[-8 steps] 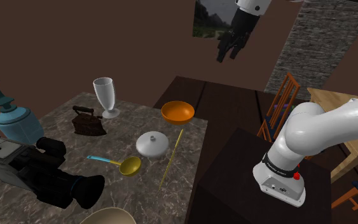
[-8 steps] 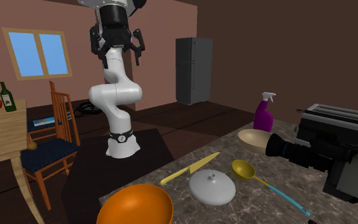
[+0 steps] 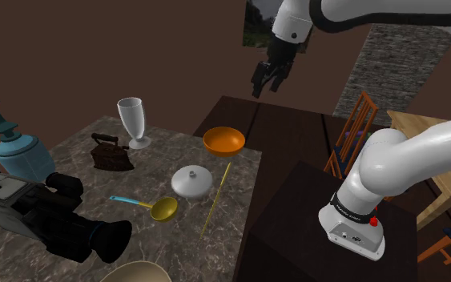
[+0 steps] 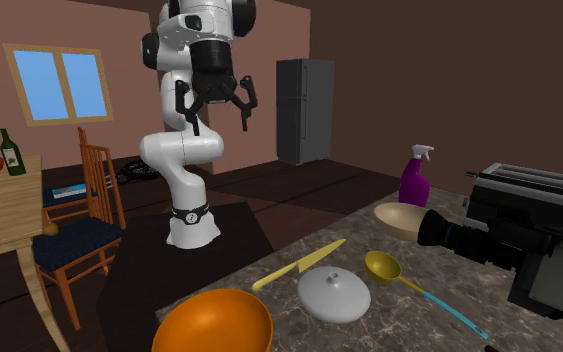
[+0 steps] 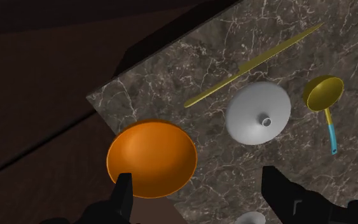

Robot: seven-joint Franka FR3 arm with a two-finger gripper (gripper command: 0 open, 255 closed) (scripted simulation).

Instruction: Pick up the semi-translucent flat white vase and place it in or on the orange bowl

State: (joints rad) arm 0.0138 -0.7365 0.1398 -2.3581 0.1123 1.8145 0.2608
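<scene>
The flat white vase (image 3: 191, 181) is a low round body with a small neck, sitting on the marble table (image 3: 71, 160) between the orange bowl (image 3: 223, 141) and a gold ladle. In the second exterior view the vase (image 4: 334, 295) lies just right of the bowl (image 4: 213, 322). My gripper (image 3: 265, 80) hangs high in the air, open and holding nothing, up and to the right of the bowl. It also shows in the second exterior view (image 4: 217, 105). Seen from the wrist, the open gripper (image 5: 199, 191) looks down on the bowl (image 5: 151, 158), with the vase (image 5: 258, 114) further along the table.
A yellow knife (image 3: 215, 196) and a gold ladle with a blue handle (image 3: 153, 207) lie by the vase. A pale goblet (image 3: 133, 120), a dark iron (image 3: 110, 151), a teal jug (image 3: 14, 148) and a black camera (image 3: 39, 212) stand further left. Chairs (image 3: 352, 136) stand beyond the stand.
The gripper has come down and moved to the shoulder view's left, nearer the table's corner by the bowl. It stays open. Nothing on the table has moved.
</scene>
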